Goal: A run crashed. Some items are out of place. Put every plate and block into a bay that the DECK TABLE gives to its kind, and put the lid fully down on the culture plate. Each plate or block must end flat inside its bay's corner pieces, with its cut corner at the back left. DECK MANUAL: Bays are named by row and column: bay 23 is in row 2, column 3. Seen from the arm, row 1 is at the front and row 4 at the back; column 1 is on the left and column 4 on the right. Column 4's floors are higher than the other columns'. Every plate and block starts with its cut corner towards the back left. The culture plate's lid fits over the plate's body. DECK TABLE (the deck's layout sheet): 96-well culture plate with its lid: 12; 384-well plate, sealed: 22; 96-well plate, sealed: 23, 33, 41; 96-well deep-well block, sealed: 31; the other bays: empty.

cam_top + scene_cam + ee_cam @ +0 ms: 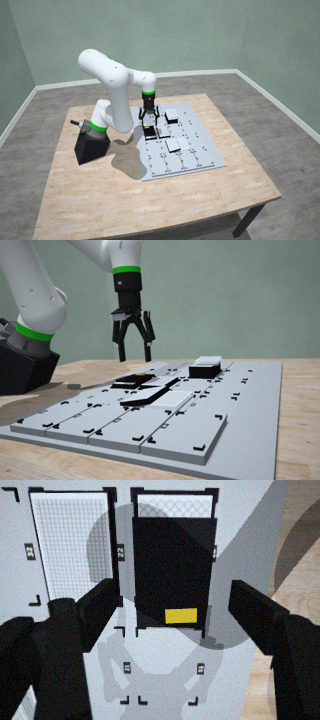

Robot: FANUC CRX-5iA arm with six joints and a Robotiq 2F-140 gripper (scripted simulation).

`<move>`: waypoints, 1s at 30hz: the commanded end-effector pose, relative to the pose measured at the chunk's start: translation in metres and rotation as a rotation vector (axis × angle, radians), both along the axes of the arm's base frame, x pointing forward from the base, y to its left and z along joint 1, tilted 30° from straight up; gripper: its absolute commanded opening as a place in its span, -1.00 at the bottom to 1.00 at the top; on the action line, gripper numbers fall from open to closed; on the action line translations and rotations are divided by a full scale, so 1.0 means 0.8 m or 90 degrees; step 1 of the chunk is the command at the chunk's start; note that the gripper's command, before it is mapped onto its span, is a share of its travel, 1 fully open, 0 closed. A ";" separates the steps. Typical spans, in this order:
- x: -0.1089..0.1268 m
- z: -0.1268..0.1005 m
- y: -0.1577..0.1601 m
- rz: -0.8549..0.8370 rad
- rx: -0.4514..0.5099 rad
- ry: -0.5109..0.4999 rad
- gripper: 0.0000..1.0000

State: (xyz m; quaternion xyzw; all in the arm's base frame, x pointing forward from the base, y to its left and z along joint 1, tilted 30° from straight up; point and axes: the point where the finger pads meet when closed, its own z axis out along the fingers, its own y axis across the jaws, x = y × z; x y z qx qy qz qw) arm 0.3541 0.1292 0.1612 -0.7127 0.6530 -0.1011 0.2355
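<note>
My gripper (149,125) (134,360) (172,594) is open and empty above the deck. The culture plate (150,137) (125,383) (175,506) is in bay 12. Its black lid (149,132) (131,378) (172,567), with a yellow patch, is shifted towards column 1 and leaves a strip of wells bare. A fine-grid plate (163,131) (160,381) (75,545) sits in bay 22. A black-sided plate (172,144) (146,395) is tilted around bay 23, against a clear plate (184,143) (173,399) around bay 33. The deep-well block (204,371) at bay 31 carries a skewed clear plate (171,113) (208,360).
The grey deck (210,152) (258,420) has small black corner pieces. Column 4's raised floors (174,162) (180,441) run along the side nearest the top camera. The wooden table (103,193) surrounds the deck.
</note>
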 end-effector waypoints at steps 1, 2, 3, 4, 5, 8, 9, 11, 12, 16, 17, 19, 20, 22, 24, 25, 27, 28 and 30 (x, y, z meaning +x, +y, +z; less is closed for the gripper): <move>-0.003 -0.001 -0.001 -0.001 0.000 -0.002 0.40; -0.003 -0.001 -0.001 -0.001 0.000 -0.002 0.40; -0.003 -0.001 -0.001 -0.001 0.000 -0.002 0.40; -0.003 -0.001 -0.001 -0.001 0.000 -0.002 0.40; -0.003 -0.001 -0.001 -0.001 0.000 -0.002 0.40; -0.002 -0.004 0.000 -0.001 0.000 -0.002 0.40; -0.001 -0.005 0.000 -0.001 0.000 -0.002 0.40; -0.001 -0.005 0.000 -0.001 0.000 -0.002 0.40; 0.000 -0.007 0.001 -0.001 0.000 -0.002 0.40; 0.003 -0.012 0.002 -0.001 0.000 -0.002 0.40; 0.004 -0.014 0.002 -0.001 0.000 -0.002 0.40; 0.005 -0.017 0.003 -0.001 0.000 -0.002 0.40; 0.006 -0.018 0.003 -0.001 0.000 -0.002 0.40; 0.007 -0.021 0.004 -0.001 0.000 -0.002 0.40; 0.009 -0.024 0.005 -0.001 0.000 -0.002 0.40; 0.010 -0.025 0.005 -0.001 0.000 -0.002 0.40; 0.010 -0.027 0.005 -0.001 0.000 -0.002 0.40; 0.010 -0.027 0.005 -0.001 0.000 -0.002 0.40; 0.012 -0.030 0.006 -0.001 0.000 -0.002 0.40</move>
